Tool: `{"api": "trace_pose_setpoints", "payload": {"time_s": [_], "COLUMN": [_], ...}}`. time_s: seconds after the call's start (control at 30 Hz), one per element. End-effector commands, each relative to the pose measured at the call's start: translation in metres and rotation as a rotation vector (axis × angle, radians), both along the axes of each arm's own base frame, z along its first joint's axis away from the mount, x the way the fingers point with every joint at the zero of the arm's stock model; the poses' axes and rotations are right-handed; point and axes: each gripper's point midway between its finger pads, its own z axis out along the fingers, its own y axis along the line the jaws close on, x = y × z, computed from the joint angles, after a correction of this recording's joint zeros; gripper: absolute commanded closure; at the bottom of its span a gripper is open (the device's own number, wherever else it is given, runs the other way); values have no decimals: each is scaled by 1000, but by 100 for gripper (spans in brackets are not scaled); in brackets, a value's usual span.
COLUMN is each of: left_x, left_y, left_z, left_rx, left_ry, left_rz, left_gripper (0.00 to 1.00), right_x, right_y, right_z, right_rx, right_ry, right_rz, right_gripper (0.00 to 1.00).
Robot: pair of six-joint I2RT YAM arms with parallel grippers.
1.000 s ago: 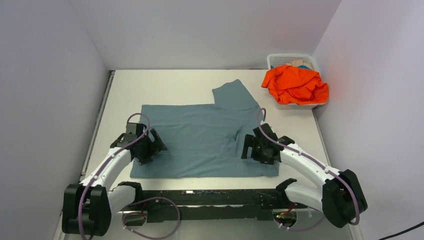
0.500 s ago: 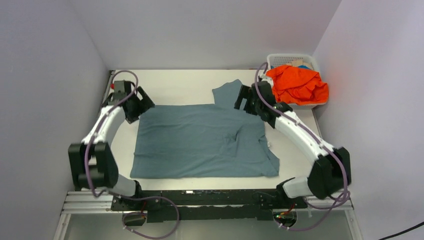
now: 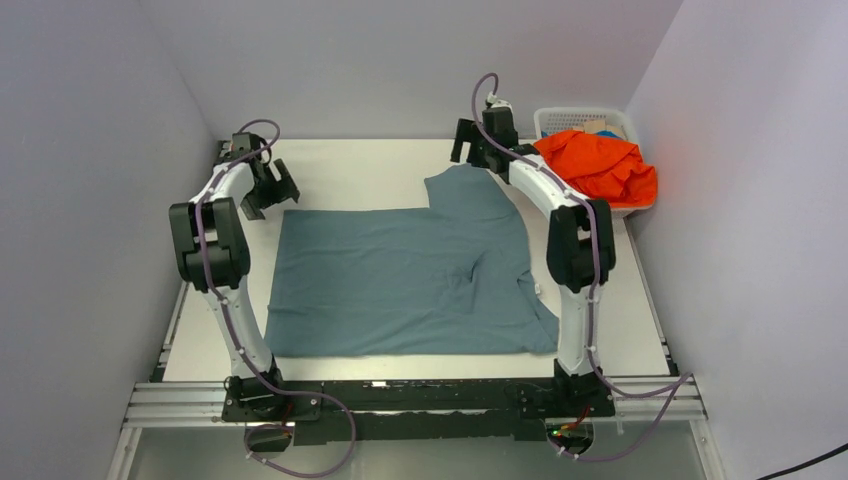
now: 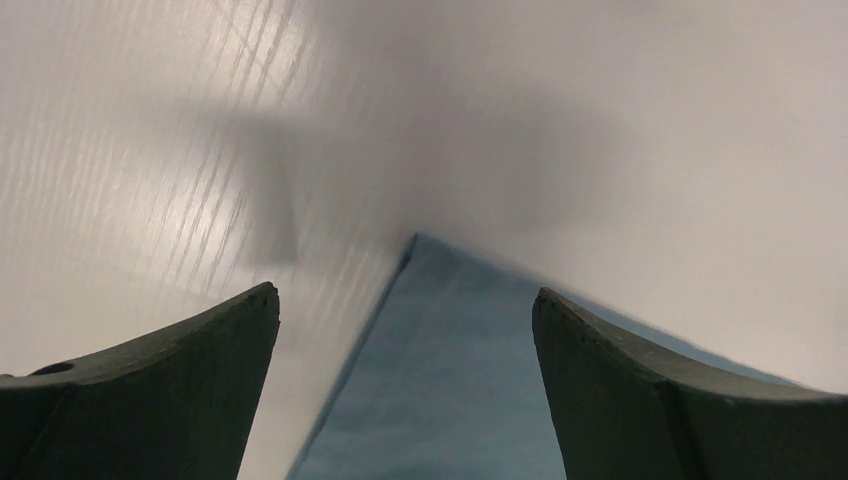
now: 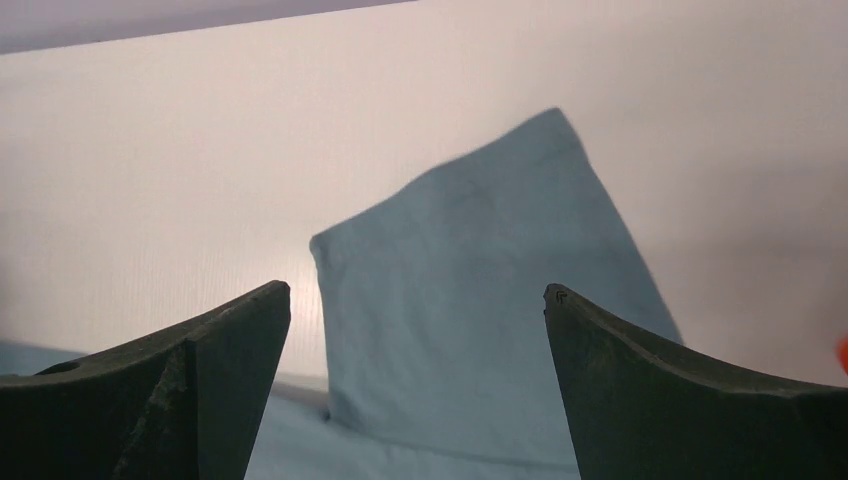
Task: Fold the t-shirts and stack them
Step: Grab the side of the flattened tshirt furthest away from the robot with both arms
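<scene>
1. Blue-grey t-shirt (image 3: pixel 400 280) lies spread flat across the middle of the desk (image 3: pixel 370 165). One sleeve (image 5: pixel 470 300) sticks out at the shirt's upper right edge. A crease runs down the right side of the body. No sleeve shows on the left; whether it is tucked under cannot be told.
2. Orange t-shirt (image 3: pixel 592 170) sits crumpled in the white basket (image 3: pixel 560 118), upper right of the overhead frame, well apart from the blue one.
3. Progress, as judged: early. The blue shirt is laid out but shows no clean fold yet. The orange one is untouched in its heap. Nothing is stacked. Left to do: fold blue, fetch and fold orange, pile them.
4. Left gripper (image 3: pixel 272 190) hovers by the shirt's upper left corner, jaws wide, holding nothing. Its wrist view shows that corner lying between the fingers.
5. Right gripper (image 3: pixel 468 145) sits over the tip of the sleeve, jaws wide and empty. The sleeve is framed between its fingers in the wrist view.
6. Change from a second ago: both arms were then low in the overhead frame, over the near part of the shirt at either side. Now both are stretched out to its far edge. The shirt's outline looks much the same; the orange heap has not moved.
</scene>
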Motion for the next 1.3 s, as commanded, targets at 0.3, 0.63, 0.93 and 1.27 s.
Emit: {"api": "trace_pose_setpoints", "payload": {"time_s": [0.3,0.63,0.93,1.27], "left_x": [2,0,-12,-10], "left_y": [-37,-69,-54,-56], "left_z": [-32,-43,-45,-15], "left_rx": [-176,-174,-75,-66], "left_ry": [47,105,162,72], "left_rz": [-211,-297,-229,-255], "left_gripper": [10,40,100,100], "right_x": [92,103,82,63], "right_y": [31,30,31,22], "right_z": [-45,-88,-110,-128], "right_rx": [-11,-73,-237,-255], "right_ry": [-125,-102,-25,83], "right_rz": [56,63,92,72], "right_gripper": [0,0,8,55]}}
